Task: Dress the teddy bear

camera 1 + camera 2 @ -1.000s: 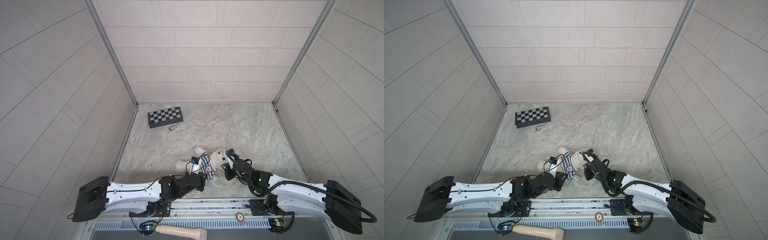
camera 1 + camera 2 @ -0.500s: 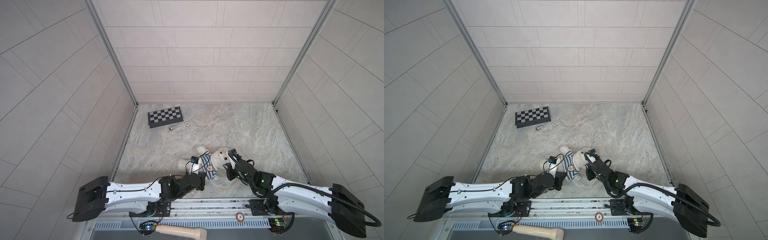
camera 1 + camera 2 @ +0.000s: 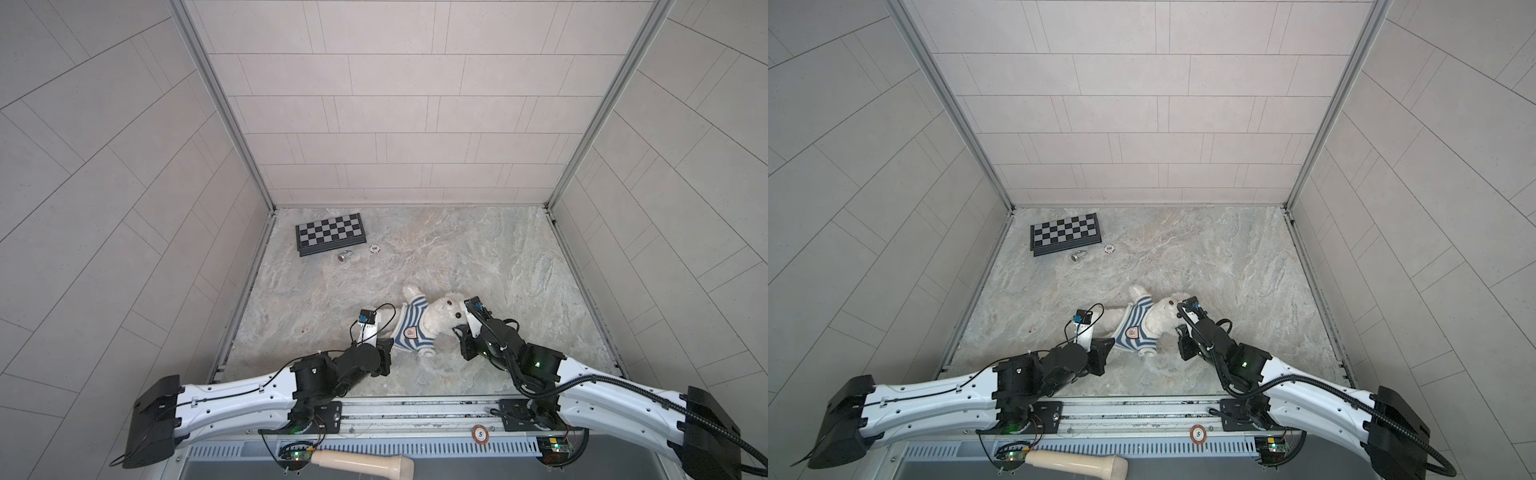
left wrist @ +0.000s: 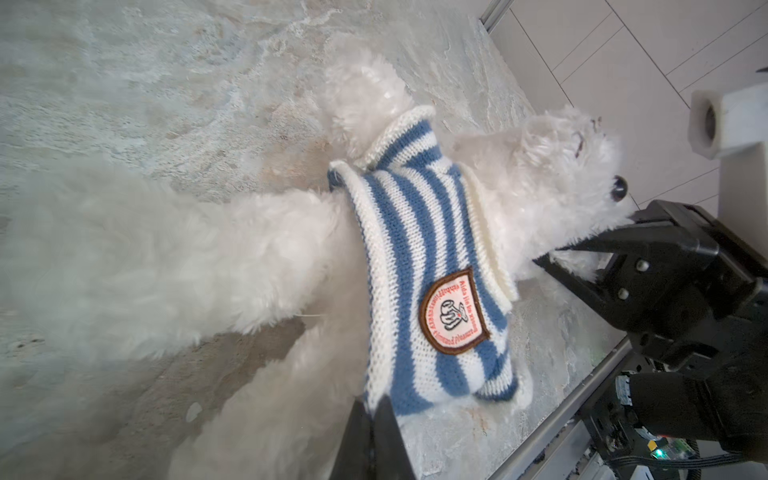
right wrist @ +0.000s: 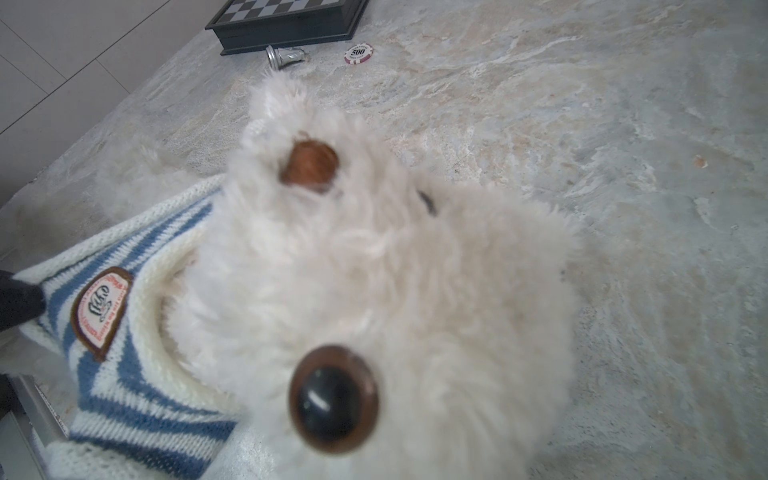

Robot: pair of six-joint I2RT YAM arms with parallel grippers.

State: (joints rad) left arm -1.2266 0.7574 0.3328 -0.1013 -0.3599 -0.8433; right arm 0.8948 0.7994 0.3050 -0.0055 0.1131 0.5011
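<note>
The fluffy white teddy bear [image 3: 446, 309] lies on its back near the table's front edge, head to the right, in both top views [image 3: 1165, 316]. It wears a blue-and-white striped shirt [image 3: 411, 328] with a round patch; an arm pokes out of a sleeve. My left gripper [image 4: 372, 411] is shut on the shirt's [image 4: 415, 257] bottom hem, beside the bear's legs. My right gripper [image 3: 459, 332] is shut on fur at the bear's head [image 4: 552, 174]. In the right wrist view the bear's face [image 5: 374, 270] fills the frame and hides that gripper's fingers.
A folded chessboard [image 3: 330, 232] lies at the back left, with a poker chip [image 3: 375, 248] and a small metal piece [image 3: 344, 255] in front of it. Tiled walls enclose three sides. A wooden handle [image 3: 361, 459] lies below the front rail.
My left gripper has shut on the shirt's hem. The right gripper and the bear's head have shifted slightly to the right.
</note>
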